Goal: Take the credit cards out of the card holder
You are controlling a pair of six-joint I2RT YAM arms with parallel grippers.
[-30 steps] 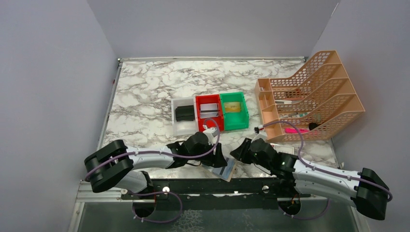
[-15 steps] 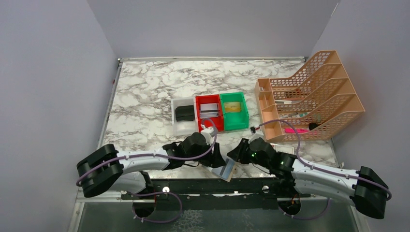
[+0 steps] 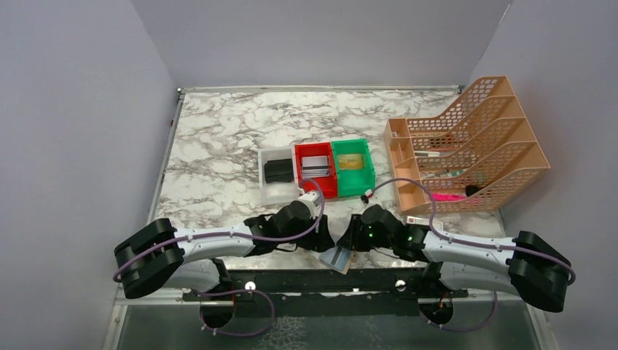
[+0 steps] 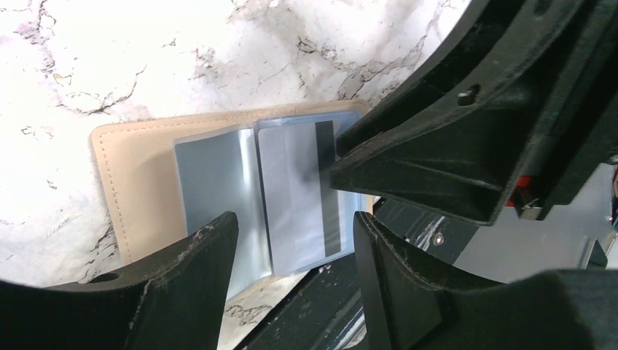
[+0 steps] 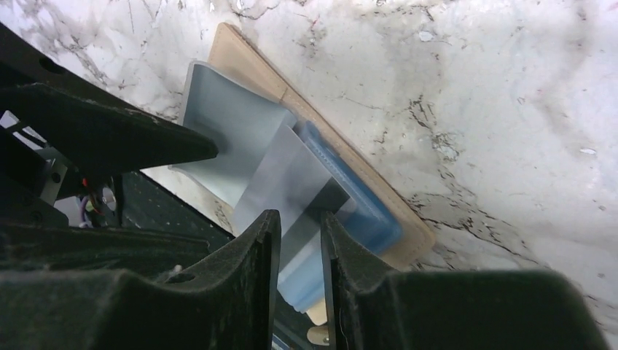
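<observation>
Card holder (image 4: 131, 191) lies open on the marble surface (image 4: 109, 58); right gripper (image 5: 300, 219) is part open over a grey striped credit card (image 5: 288, 175); left gripper (image 4: 293, 220) is spread wide over the sleeves (image 4: 215, 189).

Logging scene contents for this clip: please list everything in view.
card holder: one, tan, open at the near table edge
credit card: one seen, grey with dark stripe, at the holder's bluish sleeves
bins: three, white, red, green, in a row mid-table
black item: one, in the white bin
file rack: one, peach mesh, right side
white box: one, red mark, near the rack
table: one, marbled white
left tool: black, open over the holder
right tool: black, at the card, grip unclear
</observation>
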